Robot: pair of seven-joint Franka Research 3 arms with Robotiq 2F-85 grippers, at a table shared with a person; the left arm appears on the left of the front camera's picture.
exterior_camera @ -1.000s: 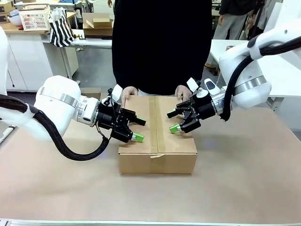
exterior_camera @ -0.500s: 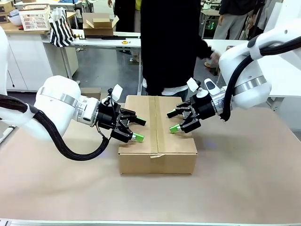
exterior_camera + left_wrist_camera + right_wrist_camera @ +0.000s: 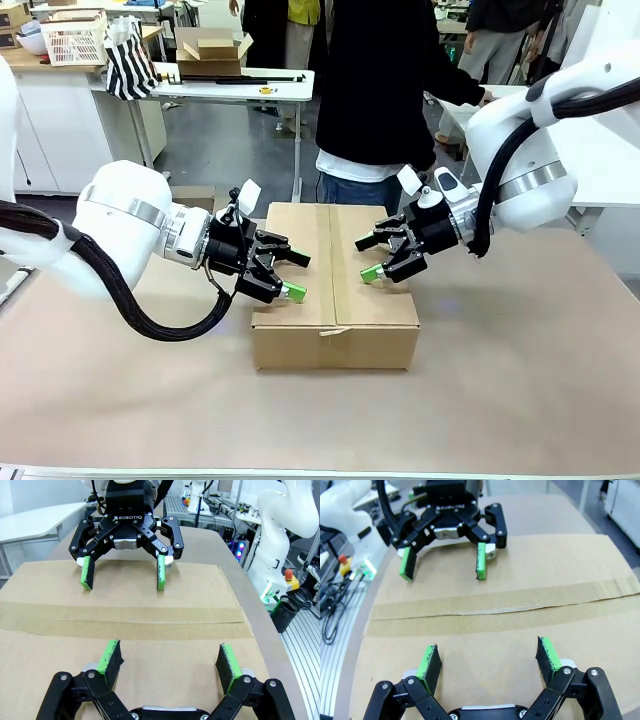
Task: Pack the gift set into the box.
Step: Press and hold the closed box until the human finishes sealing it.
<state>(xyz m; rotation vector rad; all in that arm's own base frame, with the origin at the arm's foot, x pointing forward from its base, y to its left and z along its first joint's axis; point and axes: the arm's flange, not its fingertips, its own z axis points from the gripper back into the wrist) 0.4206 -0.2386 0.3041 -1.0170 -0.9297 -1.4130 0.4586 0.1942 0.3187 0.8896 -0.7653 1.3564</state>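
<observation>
The box (image 3: 335,330) stands in the middle of the table with its top flaps shut and a strip of brown tape along the seam. The gift set is hidden. My left gripper (image 3: 297,275) hovers open just over the box's left top flap, nothing between its green pads. Facing it from the other side of the seam, my right gripper (image 3: 364,259) is also open and empty over the right flap. In the left wrist view my own gripper (image 3: 169,662) looks across the box (image 3: 150,622) at the right gripper (image 3: 124,577). The right wrist view mirrors this: right gripper (image 3: 487,662), box (image 3: 495,605), left gripper (image 3: 443,570).
A person (image 3: 385,90) in a black top stands behind the box, turned towards the right, hands away from it. The brown table (image 3: 520,380) is bare around the box. Farther back, a bench carries a small cardboard box (image 3: 207,50), a white basket (image 3: 75,38) and a striped bag (image 3: 130,60).
The person's hands have left the box's far edge, and the person has stepped right and turned away. Both grippers have stayed where they were, open.
</observation>
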